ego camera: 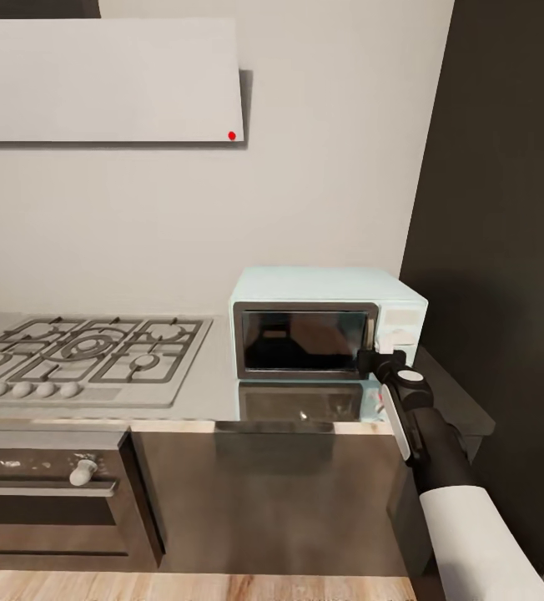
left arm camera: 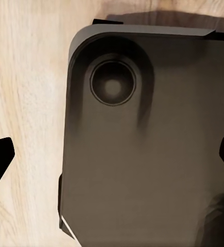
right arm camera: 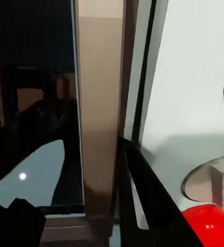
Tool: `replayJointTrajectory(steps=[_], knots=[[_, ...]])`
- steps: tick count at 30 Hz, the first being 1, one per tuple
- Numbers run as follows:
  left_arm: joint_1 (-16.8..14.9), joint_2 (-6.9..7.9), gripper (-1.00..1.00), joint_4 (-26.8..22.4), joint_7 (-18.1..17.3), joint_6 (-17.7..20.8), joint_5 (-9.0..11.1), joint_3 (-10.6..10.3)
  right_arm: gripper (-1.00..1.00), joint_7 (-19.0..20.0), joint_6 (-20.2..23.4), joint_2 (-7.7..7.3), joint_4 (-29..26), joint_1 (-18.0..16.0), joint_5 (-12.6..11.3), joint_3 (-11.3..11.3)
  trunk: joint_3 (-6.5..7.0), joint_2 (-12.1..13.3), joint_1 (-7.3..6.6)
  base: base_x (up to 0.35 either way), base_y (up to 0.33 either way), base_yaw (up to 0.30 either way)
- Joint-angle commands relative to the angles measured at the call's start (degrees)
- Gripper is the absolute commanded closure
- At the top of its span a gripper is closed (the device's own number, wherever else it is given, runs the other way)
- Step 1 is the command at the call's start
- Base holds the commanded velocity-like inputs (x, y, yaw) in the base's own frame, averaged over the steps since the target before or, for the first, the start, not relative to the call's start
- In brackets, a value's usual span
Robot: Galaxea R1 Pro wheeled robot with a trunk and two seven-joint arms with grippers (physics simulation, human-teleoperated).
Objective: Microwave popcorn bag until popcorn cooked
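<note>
Right now the right arm reaches fwd and up from the near right, white forearm sleeve then black wrist, w/ the right gripper (ego camera: 374, 357) at the right edge of the microwave (ego camera: 322, 288) door. In the right wrist view one dark finger (right arm camera: 153, 200) lies on the control-panel side of the chrome door frame (right arm camera: 99, 113) and the other dark finger (right arm camera: 14, 221) sits over the glass, so the jaws stand apart, straddling the frame edge; can't tell if they actually press on it. A red dot (right arm camera: 207, 224) and part of a white knob (right arm camera: 209, 180) on the pale panel show close by.

Microwave sits shut on the countertop (ego camera: 214, 384), far right against the grey wall, just left of a tall dark cabinet (ego camera: 506, 209). Gas hob (ego camera: 88, 351) is to its left, w/ built-in oven (ego camera: 51, 492) below and white hood (ego camera: 105, 79) above.

Left gripper (left arm camera: 112, 159): fingertips are black shapes at opposite edges of the left wrist view, wide apart, nothing between them, above a dark grey robot base part (left arm camera: 148, 144) and wood floor (left arm camera: 29, 103).
</note>
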Motion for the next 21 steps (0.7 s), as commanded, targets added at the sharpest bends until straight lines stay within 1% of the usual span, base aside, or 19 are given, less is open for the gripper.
replayJointTrajectory(steps=[1,7,17,21], knots=[[0.01,-0.02,-1.0,-0.05,0.01,-0.08,0.54,-0.05,1.0,0.09,0.34,0.03,-0.07,-0.03,0.51,-0.06,-0.05,-0.03,0.0,-0.006,0.0,0.0],[0.01,-0.05,-1.0,-0.06,0.08,-0.08,0.54,0.06,1.0,-0.04,0.27,0.05,0.01,-0.03,0.64,-0.06,-0.05,-0.03,0.0,-0.029,0.0,0.0],[-0.01,-0.13,-1.0,-0.06,0.09,-0.08,0.58,0.12,1.0,-0.21,0.26,0.05,0.02,-0.03,0.64,-0.06,-0.05,-0.03,0.0,-0.231,0.002,0.0],[-0.02,-0.29,-1.0,-0.06,0.09,-0.08,0.55,0.2,1.0,-0.26,0.25,0.05,0.02,-0.03,0.64,-0.06,-0.05,-0.03,0.0,-0.171,0.096,0.0]])
